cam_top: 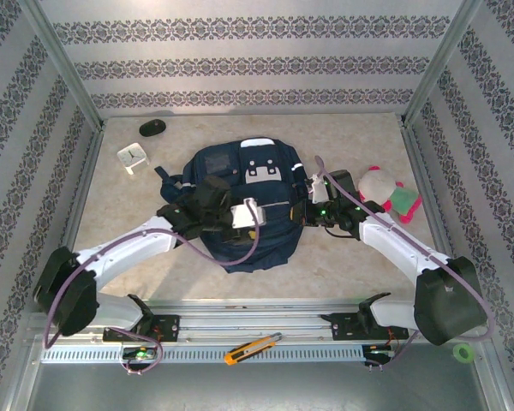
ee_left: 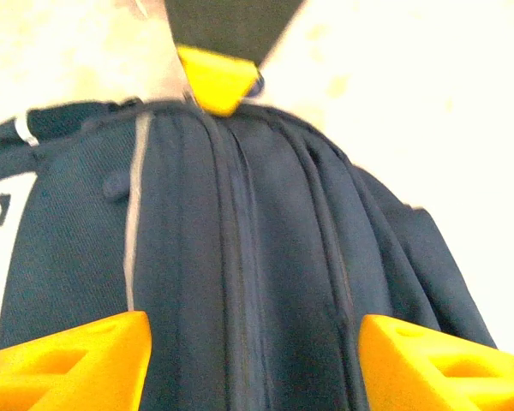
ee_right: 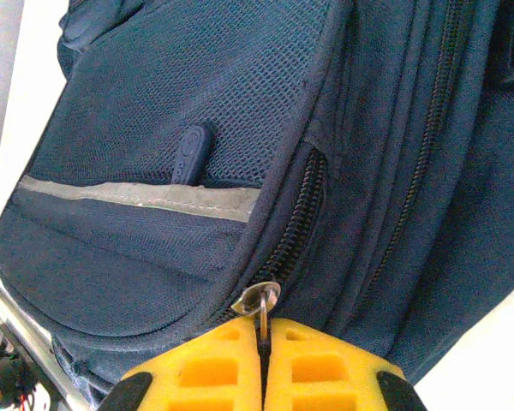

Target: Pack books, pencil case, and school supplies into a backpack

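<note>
Backpack (cam_top: 274, 244) lay flat mid-surface (cam_top: 343, 265). Right gripper (ee_right: 263, 330) sat at the backpack's right side, jaws clenched on a zipper pull (ee_right: 259, 300). Left gripper (ee_left: 255, 342) was over the backpack's left half, jaws released, straddling a zipper line, gripping nothing. Plush toy (cam_top: 391, 194) lay just right of the backpack.

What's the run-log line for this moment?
left end effector: open, over backpack | right end effector: shut on zipper pull

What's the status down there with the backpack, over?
Left gripper open over backpack. Right gripper shut on zipper pull. Plush toy at right, apart from backpack.
</note>
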`<state>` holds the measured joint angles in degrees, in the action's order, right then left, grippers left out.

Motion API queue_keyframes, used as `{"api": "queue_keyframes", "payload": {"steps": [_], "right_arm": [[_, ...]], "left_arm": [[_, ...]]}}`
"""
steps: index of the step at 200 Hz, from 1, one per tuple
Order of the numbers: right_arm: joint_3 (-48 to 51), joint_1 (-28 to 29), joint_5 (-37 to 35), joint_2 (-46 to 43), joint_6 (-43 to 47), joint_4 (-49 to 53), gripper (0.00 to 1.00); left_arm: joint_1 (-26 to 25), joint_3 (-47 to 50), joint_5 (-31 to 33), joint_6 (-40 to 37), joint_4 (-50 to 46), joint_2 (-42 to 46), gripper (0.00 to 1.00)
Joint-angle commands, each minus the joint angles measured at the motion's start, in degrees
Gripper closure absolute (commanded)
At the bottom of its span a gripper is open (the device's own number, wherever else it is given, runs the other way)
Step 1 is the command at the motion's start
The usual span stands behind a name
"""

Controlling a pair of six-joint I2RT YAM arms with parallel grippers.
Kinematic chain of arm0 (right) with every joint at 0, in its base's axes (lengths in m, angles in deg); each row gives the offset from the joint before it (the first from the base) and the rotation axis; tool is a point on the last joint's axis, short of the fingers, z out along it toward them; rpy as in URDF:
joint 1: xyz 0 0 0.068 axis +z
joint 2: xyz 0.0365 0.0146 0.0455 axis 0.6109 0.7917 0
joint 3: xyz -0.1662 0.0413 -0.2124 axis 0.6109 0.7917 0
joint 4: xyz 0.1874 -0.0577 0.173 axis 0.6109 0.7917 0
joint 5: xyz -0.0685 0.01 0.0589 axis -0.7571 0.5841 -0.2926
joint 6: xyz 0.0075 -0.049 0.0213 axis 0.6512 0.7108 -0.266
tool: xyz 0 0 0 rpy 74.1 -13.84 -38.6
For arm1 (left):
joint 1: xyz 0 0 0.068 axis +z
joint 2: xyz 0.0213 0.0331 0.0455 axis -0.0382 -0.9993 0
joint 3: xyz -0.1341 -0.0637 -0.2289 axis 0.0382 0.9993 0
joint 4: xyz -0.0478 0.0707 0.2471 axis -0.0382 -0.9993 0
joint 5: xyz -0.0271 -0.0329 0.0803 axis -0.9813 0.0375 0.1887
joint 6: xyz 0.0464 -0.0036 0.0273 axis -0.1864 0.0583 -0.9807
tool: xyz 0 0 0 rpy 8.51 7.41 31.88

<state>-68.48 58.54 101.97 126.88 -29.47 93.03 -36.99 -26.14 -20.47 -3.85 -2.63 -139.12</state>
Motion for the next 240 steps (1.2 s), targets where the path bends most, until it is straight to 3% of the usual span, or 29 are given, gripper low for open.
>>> {"api": "queue_keyframes", "payload": {"steps": [1, 34, 45, 61, 76, 115, 141, 159, 171, 182, 192, 198, 209, 216, 219, 221, 240], "right_arm": [[0.50, 0.84, 0.15, -0.90, 0.22, -3.58, 1.00], [0.29, 0.89, 0.58, -1.07, 0.31, -3.52, 1.00], [0.32, 0.72, 0.15, -1.24, 0.42, -3.33, 1.00], [0.66, -0.94, -0.49, -1.12, 0.30, -3.30, 1.00], [0.77, -4.34, -0.74, 0.25, -0.26, -3.76, 1.00], [-1.35, -10.60, 1.56, 8.05, -2.42, -12.94, 1.00], [-3.81, -10.60, 0.26, 12.32, -3.87, -17.66, 1.00], [-4.55, -10.60, -1.49, 13.23, -3.21, -17.89, 1.00], [-4.84, -10.73, -3.25, 12.83, -2.46, -17.02, 1.00], [-5.03, -11.22, -4.80, 12.12, -1.71, -15.57, 1.00], [-5.21, -11.90, -6.68, 11.08, -0.93, -13.75, 0.74], [-5.21, -12.37, -7.81, 10.25, -0.12, -12.70, 0.59], [-5.05, -13.51, -9.25, 8.56, 1.75, -11.19, 0.41], [-4.80, -14.37, -10.14, 7.36, 3.11, -10.51, 0.26], [-4.59, -14.72, -10.39, 6.83, 3.66, -10.35, 0.07], [-4.51, -14.90, -10.96, 6.44, 4.09, -10.25, 0.03], [-2.22, -16.59, -14.94, 2.64, 7.95, -10.67, 0.02]], "left_arm": [[-1.32, -3.51, 5.14, 5.62, 8.75, -6.21, 0.36], [-1.88, -6.33, 4.53, 7.67, 12.82, -12.47, 0.42], [-1.88, -6.58, 3.74, 6.52, 12.26, -13.08, 0.56], [-1.88, -5.55, 1.45, 3.32, 10.95, -12.18, 0.84], [-1.46, -3.38, -2.81, -1.49, 8.42, -10.17, 0.95], [0.35, -0.79, -16.50, -11.49, -1.04, -6.28, 1.00], [0.83, -0.88, -17.82, -16.10, -5.07, -6.82, 1.00], [2.02, -0.39, -15.90, -12.64, -2.09, -6.60, 1.00], [3.43, 0.96, -12.80, -6.35, 3.28, -5.68, 0.86], [5.02, 3.14, -9.57, -0.03, 9.16, -3.89, 0.54], [6.55, 4.95, -6.46, 7.05, 13.52, -1.59, 0.32], [7.41, 5.92, -3.53, 11.17, 15.34, 0.05, 0.25], [8.86, 7.45, 2.90, 17.39, 16.97, 3.18, 0.15], [9.60, 8.88, 8.59, 20.78, 18.15, 5.58, 0.01], [10.00, 9.58, 11.45, 22.29, 18.66, 6.63, 0.00], [10.29, 10.12, 13.12, 23.24, 19.09, 7.36, 0.01], [13.49, 16.71, 29.79, 30.39, 24.46, 14.91, 0.01]]}}
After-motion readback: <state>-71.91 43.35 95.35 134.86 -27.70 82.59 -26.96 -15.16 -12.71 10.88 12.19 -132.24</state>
